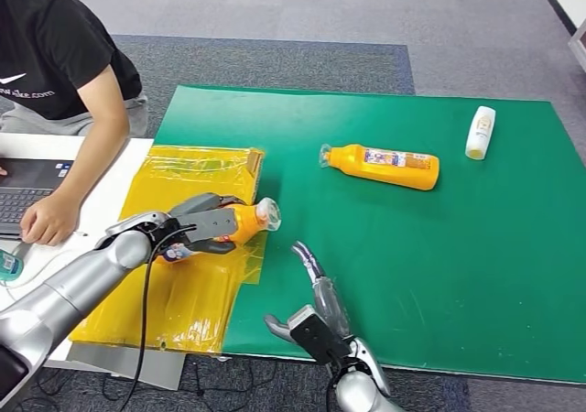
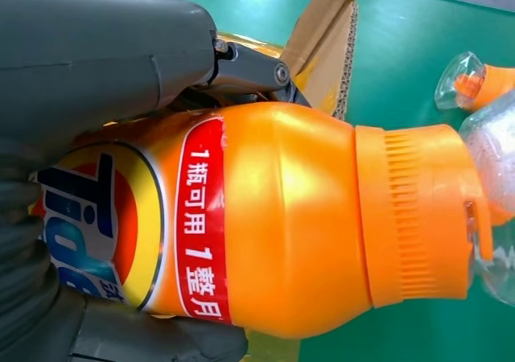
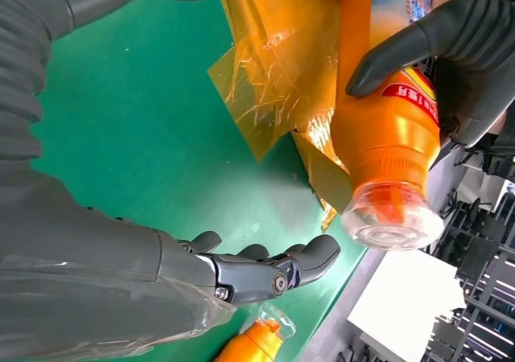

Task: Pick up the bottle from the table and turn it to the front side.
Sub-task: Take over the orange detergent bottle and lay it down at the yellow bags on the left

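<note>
- Head view: left hand (image 1: 200, 227) wrapped around an orange bottle (image 1: 242, 222), held lying sideways above the yellow plastic sheet (image 1: 187, 302), clear cap pointing toward the green mat (image 1: 415, 275).
- Left wrist view, close up: same bottle (image 2: 286, 225) gripped at its labelled body; red band with white characters and a round blue, yellow and orange logo facing the camera; ribbed orange neck and clear cap sticking out past the fingers (image 2: 255, 68).
- Right wrist view: dark fingers of the left hand (image 3: 425, 48) closed around the bottle (image 3: 382, 129), clear cap end toward the camera.
- Right hand (image 1: 314, 307) low over the near edge of the green mat, fingers spread apart, holding nothing; same spread seen in the right wrist view (image 3: 261, 269).
- Second orange bottle (image 1: 381, 166) lying on its side on the mat, well apart from both hands, cap toward the yellow sheet.
- Small white bottle (image 1: 480, 132) lying near the far right part of the mat.
- Cardboard edge (image 2: 325, 44) just beside the held bottle.
- Person in a dark shirt (image 1: 48, 55) at the left, one hand (image 1: 48, 218) near a laptop (image 1: 24, 192) on a white table (image 1: 111, 178).
</note>
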